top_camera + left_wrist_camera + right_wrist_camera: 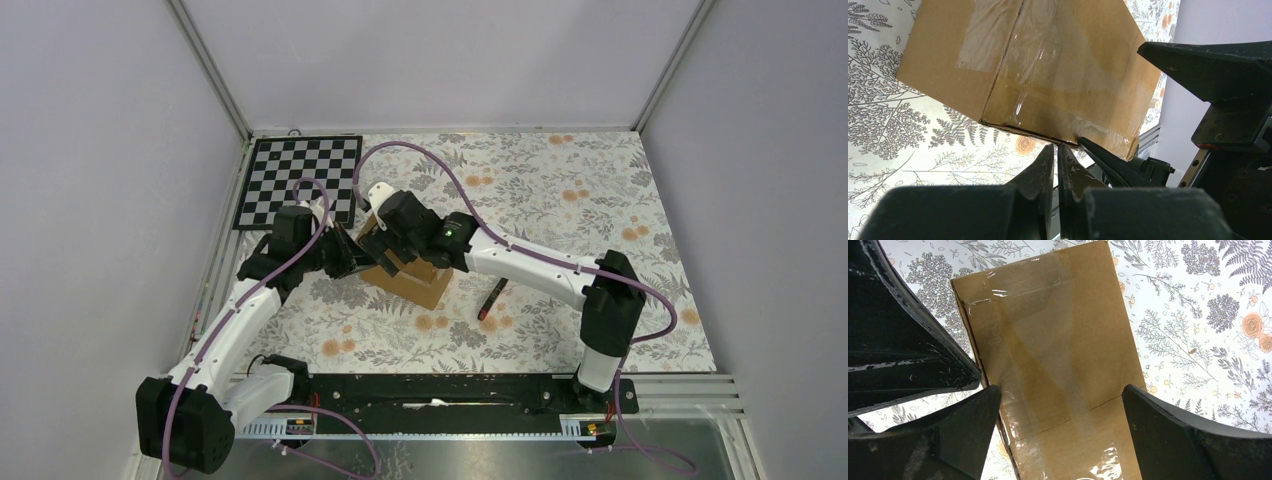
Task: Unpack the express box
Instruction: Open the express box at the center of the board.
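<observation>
Obs: express box (418, 283) left of tabletop (560, 190) centre. Spread right fingers (1168, 425) straddle it. Closed left fingers (1045, 170) sit at its lower edge (gripping nothing). Cutter (491, 298) lies just right; checkerboard (300, 180) in far-left corner.

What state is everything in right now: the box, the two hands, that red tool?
express box: closed, tape over its seams.
left hand: shut, empty, tips at the box's bottom edge.
right hand: wide open over the box.
red-handled cutter: lying on the table, apart from the box.
</observation>
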Motion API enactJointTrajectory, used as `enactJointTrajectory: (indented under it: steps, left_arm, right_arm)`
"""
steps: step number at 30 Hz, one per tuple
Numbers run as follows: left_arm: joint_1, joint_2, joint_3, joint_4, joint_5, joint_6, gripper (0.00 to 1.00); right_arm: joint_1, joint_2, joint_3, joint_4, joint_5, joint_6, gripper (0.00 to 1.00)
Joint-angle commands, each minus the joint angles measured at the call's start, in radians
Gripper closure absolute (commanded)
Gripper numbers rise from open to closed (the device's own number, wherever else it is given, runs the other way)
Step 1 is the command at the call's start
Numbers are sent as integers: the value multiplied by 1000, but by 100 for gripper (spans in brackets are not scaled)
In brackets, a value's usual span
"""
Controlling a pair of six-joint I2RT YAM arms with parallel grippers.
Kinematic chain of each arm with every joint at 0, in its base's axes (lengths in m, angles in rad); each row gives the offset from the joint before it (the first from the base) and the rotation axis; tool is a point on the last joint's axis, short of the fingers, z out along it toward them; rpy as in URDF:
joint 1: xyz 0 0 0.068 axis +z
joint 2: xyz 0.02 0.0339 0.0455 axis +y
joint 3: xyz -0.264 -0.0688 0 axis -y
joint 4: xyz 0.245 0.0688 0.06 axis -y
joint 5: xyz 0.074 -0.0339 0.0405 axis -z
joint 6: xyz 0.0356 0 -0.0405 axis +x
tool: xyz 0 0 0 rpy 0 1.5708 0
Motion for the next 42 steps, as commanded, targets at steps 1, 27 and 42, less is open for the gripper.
enactJointTrajectory:
  steps: [1,27,42]
  left_arm:
    - [-1,13,-7,-102,-22,42,94]
    - [-1,19,-2,-108,-30,44,95]
    - [6,-4,29,-109,-38,10,86]
  right_arm:
    - [-6,-19,-30,-20,-57,-28,0]
    - [4,29,-53,-88,64,-126,0]
    - [3,44,-51,-134,-84,-89,4]
